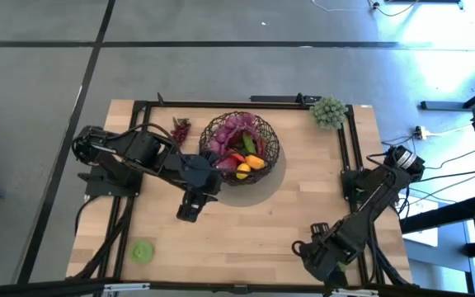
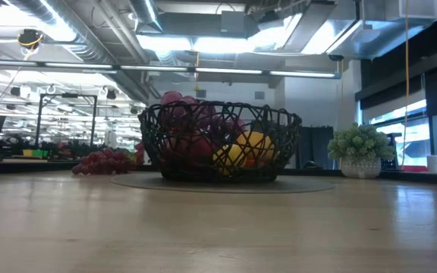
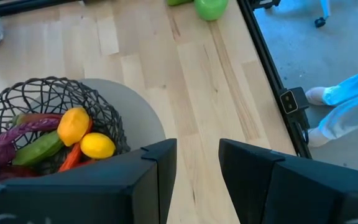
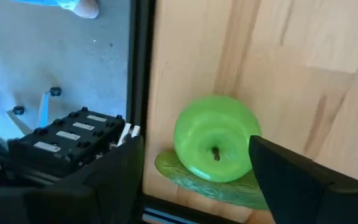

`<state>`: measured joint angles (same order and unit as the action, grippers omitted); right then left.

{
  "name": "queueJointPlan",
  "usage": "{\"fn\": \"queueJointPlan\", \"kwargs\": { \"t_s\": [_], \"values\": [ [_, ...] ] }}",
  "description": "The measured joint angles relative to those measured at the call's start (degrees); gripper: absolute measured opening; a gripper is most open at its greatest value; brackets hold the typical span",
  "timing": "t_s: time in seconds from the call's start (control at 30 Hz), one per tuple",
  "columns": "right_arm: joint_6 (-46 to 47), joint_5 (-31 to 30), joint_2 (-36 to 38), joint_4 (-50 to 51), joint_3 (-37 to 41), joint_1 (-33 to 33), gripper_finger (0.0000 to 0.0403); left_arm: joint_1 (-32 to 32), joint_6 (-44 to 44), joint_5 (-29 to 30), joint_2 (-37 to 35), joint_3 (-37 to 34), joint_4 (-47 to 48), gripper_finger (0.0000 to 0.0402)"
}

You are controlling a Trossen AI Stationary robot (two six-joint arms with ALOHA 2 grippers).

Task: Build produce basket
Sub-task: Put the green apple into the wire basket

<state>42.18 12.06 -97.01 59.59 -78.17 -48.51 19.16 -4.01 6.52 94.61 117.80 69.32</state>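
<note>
The dark wire basket (image 1: 242,148) stands at the table's far middle. It holds purple grapes, a yellow lemon (image 3: 97,145), an orange fruit (image 3: 73,126) and red and green pieces. My left gripper (image 1: 190,206) is open and empty above the table, just near-left of the basket. My right gripper (image 1: 316,256) is open at the near edge, right of centre. Its fingers stand on either side of a green apple (image 4: 215,137), which rests beside a long green piece (image 4: 216,183). Red grapes (image 1: 180,129) lie left of the basket. Another green piece (image 1: 143,252) lies near-left.
A pale green bumpy cluster in a pot (image 1: 328,111) stands at the far right corner. A black rail frame (image 1: 349,165) runs round the table. A person's light blue leg and white shoe (image 3: 337,102) stand on the floor beyond the near edge.
</note>
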Motion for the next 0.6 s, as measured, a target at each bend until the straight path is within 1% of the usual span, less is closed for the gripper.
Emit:
{"fn": "queueJointPlan", "kwargs": {
  "t_s": [0.17, 0.27, 0.4, 0.53, 0.6],
  "values": [
    [11.2, -1.5, 0.0, 1.3, 0.0, 0.7, 0.0287, 0.0, 0.0, 0.0, 0.0, 0.0, 0.0, 0.0110],
    [15.9, -2.0, 0.0, 1.8, 0.0, 1.2, 0.0287, 0.0, 0.0, 0.0, 0.0, 0.0, 0.0, 0.0110],
    [18.7, -4.3, 0.0, 2.3, 0.0, 1.3, 0.0287, 0.0, 0.0, 0.0, 0.0, 0.0, 0.0, 0.0110],
    [19.5, -4.9, 0.0, 3.3, 0.0, 1.3, 0.0287, 0.0, 0.0, 0.0, 0.0, 0.0, 0.0, 0.0110],
    [21.4, -4.9, 0.0, 3.0, 0.0, 1.4, 0.0287, 0.0, 0.0, 0.0, 0.0, 0.0, 0.0, 0.0110]
  ]
}}
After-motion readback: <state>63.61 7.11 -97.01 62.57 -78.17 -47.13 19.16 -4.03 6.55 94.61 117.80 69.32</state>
